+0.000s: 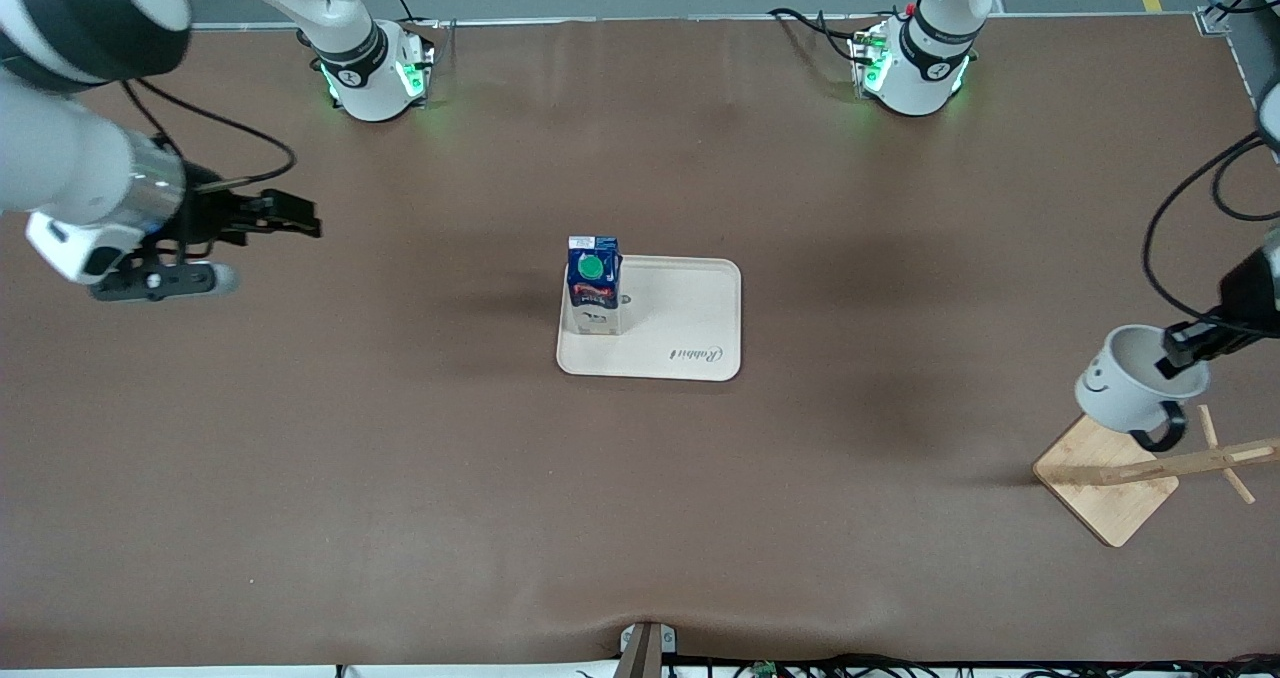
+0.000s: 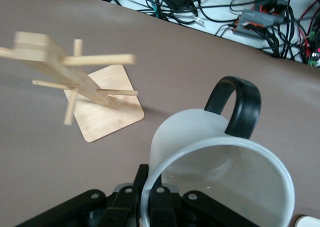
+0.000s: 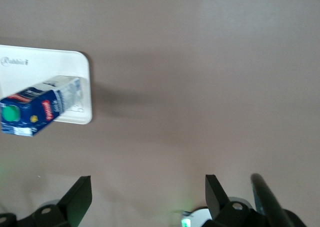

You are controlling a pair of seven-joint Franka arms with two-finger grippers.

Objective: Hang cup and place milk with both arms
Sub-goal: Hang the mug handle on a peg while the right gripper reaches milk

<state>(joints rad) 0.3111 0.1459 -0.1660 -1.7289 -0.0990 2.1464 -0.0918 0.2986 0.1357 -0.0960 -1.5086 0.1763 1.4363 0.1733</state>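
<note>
Over the wooden rack's square base (image 1: 1105,488), at the left arm's end of the desk (image 1: 400,478), my left gripper (image 1: 1185,350) carries the cup (image 1: 1135,390) in the air, tilted. The jaws are clenched on its rim, one finger inside the mouth and one outside. The front view shows the smiley face on the cup's side and the black loop handle (image 1: 1165,436) hanging just beside the rack's tilted pegged post (image 1: 1190,463). My left wrist view hides that face. It shows instead the empty white inside of the cup (image 2: 225,187), the handle (image 2: 240,107) on the part of the cup away from my jaws, and the rack (image 2: 75,77) with its pegs standing apart from the cup. I cannot tell from either view whether handle and peg touch.

My right gripper (image 1: 275,220) is moving through the air over bare desk at the right arm's end. Its jaws are released, spread wide with nothing between them, as the right wrist view shows (image 3: 145,197).

The milk (image 1: 593,286) stands upright on the cream tray (image 1: 690,328) at mid-desk, at the tray's edge toward the right arm's end, well apart from both sets of jaws. The tray bears the word "Rabbit" (image 1: 696,355). The carton's print is too small to read.
</note>
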